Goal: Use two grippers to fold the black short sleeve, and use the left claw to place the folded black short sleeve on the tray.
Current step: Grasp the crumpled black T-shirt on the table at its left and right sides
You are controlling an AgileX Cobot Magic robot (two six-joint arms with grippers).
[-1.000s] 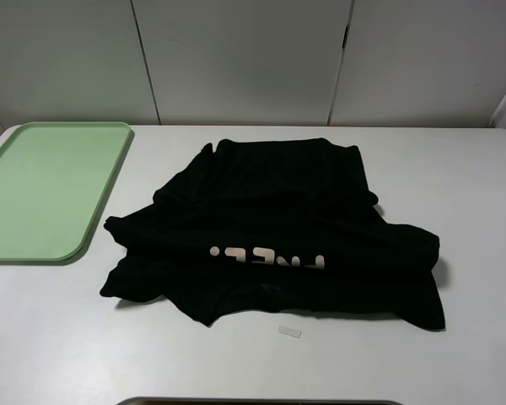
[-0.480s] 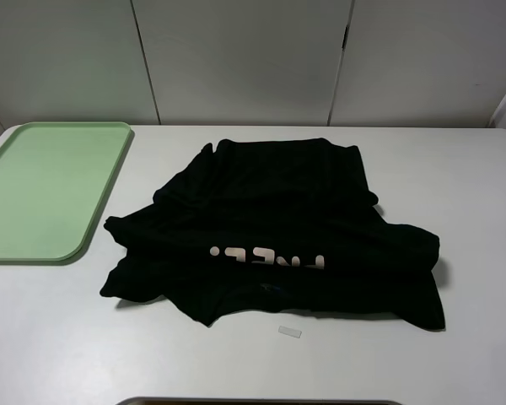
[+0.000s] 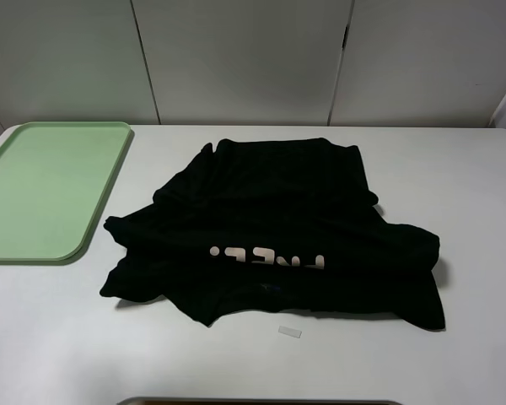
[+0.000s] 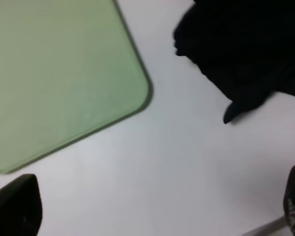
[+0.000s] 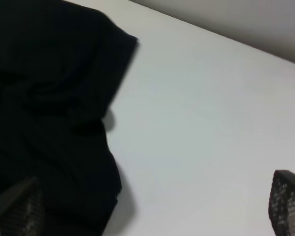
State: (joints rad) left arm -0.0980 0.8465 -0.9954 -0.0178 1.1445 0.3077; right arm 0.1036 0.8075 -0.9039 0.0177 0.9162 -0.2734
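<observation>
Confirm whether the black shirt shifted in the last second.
No. The black shirt lies in the same spot beside the tray, with the same gap to the small white scrap in front.

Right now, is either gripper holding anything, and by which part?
Nothing is held. The left gripper and right gripper are open; the black short sleeve lies ungripped on the table.

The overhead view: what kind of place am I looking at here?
Probably a lab or test room rather than a home: a plain white table, blank grey wall panels behind it, and a black shirt and a green tray laid out on it like a staged exercise.
</observation>
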